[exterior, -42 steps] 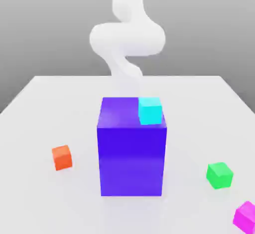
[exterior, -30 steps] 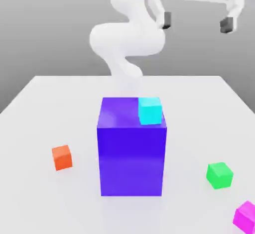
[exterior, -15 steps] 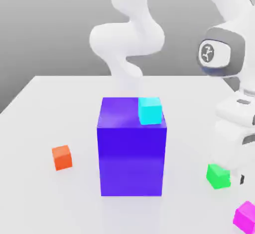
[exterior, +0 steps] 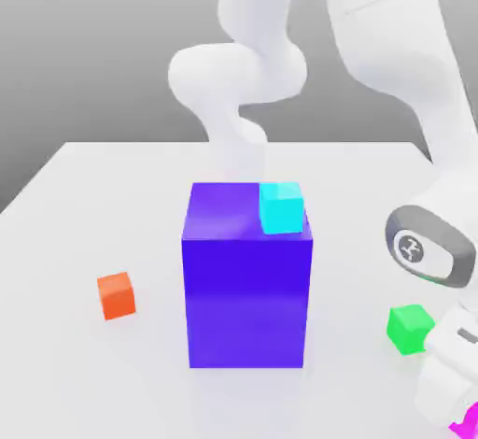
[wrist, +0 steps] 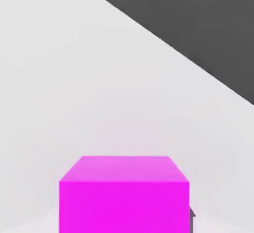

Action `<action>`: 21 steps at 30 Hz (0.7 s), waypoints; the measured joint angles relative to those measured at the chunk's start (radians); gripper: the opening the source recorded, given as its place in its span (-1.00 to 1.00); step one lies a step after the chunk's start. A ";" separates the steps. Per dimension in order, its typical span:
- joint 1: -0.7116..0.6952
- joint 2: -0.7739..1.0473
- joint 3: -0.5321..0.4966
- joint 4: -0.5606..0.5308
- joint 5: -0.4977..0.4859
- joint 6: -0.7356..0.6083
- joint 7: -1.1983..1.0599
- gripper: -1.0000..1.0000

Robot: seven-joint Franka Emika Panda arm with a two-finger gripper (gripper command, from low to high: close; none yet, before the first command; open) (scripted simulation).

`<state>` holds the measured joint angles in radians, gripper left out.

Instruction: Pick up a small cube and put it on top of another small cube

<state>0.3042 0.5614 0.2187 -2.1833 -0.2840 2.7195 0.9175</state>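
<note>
Gripping the small cube (wrist: 124,195), the pincer (wrist: 124,229) is clenched around its sides.

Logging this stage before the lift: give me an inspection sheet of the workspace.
Surface: white table, flat, bare apart from the blocks.
Job's things: magenta cube on the table at the exterior view's lower right corner, close under the hand camera; cyan cube on top of the big purple-blue block, at its front right corner.
Clutter: orange cube and green cube, each alone on the table.
Grippers: jaws shut, on the magenta cube by the look of it.
Cables: nothing seen.
Surroundings: plain grey backdrop.
</note>
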 joint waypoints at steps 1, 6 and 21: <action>-0.008 -0.024 0.010 -0.006 0.010 -0.018 -0.008 -1.00; -0.028 -0.176 0.053 -0.076 0.056 -0.103 -0.030 -1.00; 0.033 -0.541 0.139 -0.475 0.262 -0.043 -0.075 -1.00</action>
<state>0.3372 0.0199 0.3577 -2.6582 -0.0219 2.6763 0.8426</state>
